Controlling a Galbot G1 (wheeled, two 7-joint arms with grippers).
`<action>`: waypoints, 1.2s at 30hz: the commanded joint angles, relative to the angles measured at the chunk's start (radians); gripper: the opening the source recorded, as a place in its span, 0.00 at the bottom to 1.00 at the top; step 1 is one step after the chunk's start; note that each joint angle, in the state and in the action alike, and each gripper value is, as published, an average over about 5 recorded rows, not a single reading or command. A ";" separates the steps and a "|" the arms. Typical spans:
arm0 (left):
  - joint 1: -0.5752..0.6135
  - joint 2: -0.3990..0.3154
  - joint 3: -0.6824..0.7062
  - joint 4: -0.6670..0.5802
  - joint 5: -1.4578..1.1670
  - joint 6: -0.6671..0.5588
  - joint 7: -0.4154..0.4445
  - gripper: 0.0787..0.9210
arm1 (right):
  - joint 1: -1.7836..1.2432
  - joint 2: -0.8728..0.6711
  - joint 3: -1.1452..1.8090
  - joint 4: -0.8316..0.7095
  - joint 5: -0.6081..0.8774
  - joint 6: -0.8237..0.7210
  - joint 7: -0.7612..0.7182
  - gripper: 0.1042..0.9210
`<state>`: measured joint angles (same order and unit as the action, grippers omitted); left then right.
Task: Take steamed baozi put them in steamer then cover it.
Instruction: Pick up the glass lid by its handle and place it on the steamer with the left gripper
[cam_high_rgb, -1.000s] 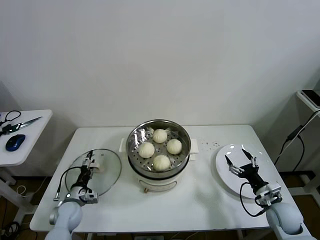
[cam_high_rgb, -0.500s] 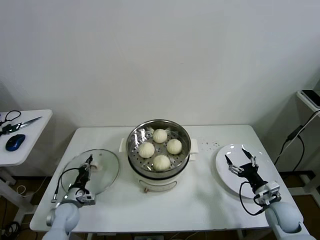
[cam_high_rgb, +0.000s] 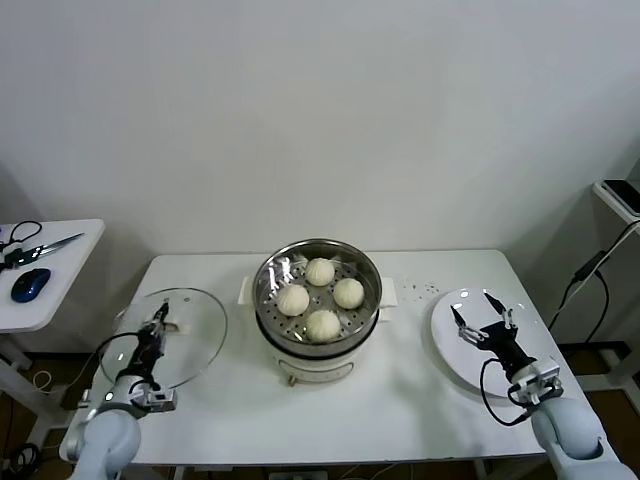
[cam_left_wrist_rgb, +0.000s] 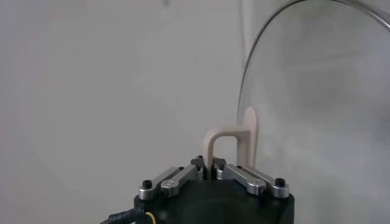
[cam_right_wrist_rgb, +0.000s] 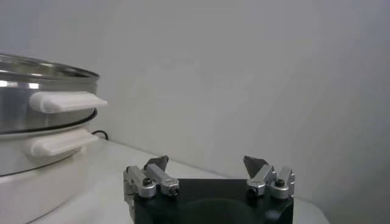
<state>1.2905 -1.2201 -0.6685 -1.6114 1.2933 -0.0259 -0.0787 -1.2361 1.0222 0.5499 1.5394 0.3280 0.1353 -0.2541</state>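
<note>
The steel steamer (cam_high_rgb: 317, 262) on its white pot base stands mid-table and holds four cream-white baozi (cam_high_rgb: 322, 324). My left gripper (cam_high_rgb: 158, 322) is shut on the white handle (cam_left_wrist_rgb: 230, 141) of the clear glass cover (cam_high_rgb: 190, 345) and holds it lifted and tilted over the table's left edge. In the left wrist view the cover's metal rim (cam_left_wrist_rgb: 250, 67) arcs beside the handle. My right gripper (cam_high_rgb: 483, 318) is open and empty above the white plate (cam_high_rgb: 452, 350) at the right. The steamer's side (cam_right_wrist_rgb: 36, 103) shows in the right wrist view, beyond the right gripper (cam_right_wrist_rgb: 206, 164).
A small side table (cam_high_rgb: 50, 290) at far left carries a blue mouse (cam_high_rgb: 30, 283) and scissors (cam_high_rgb: 45, 246). A cable (cam_high_rgb: 590, 268) hangs by the right edge, below a shelf (cam_high_rgb: 622, 195). The white table (cam_high_rgb: 400, 400) fronts a plain wall.
My left gripper has lifted the cover off the table and carried it left, tilting it up. The right gripper has stayed over the plate.
</note>
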 joint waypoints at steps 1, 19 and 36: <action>0.235 0.072 -0.022 -0.463 -0.038 0.279 0.061 0.09 | 0.013 -0.006 -0.009 -0.017 -0.002 0.003 0.002 0.88; -0.082 0.304 0.516 -0.597 -0.093 0.797 0.188 0.09 | 0.071 -0.022 -0.061 -0.061 -0.011 0.004 -0.004 0.88; -0.418 -0.097 0.878 -0.358 0.246 0.811 0.490 0.09 | 0.060 -0.017 -0.005 -0.096 -0.019 0.021 -0.016 0.88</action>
<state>1.0418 -1.0985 -0.0162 -2.0985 1.3744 0.7111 0.2709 -1.1741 1.0032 0.5174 1.4543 0.3087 0.1505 -0.2638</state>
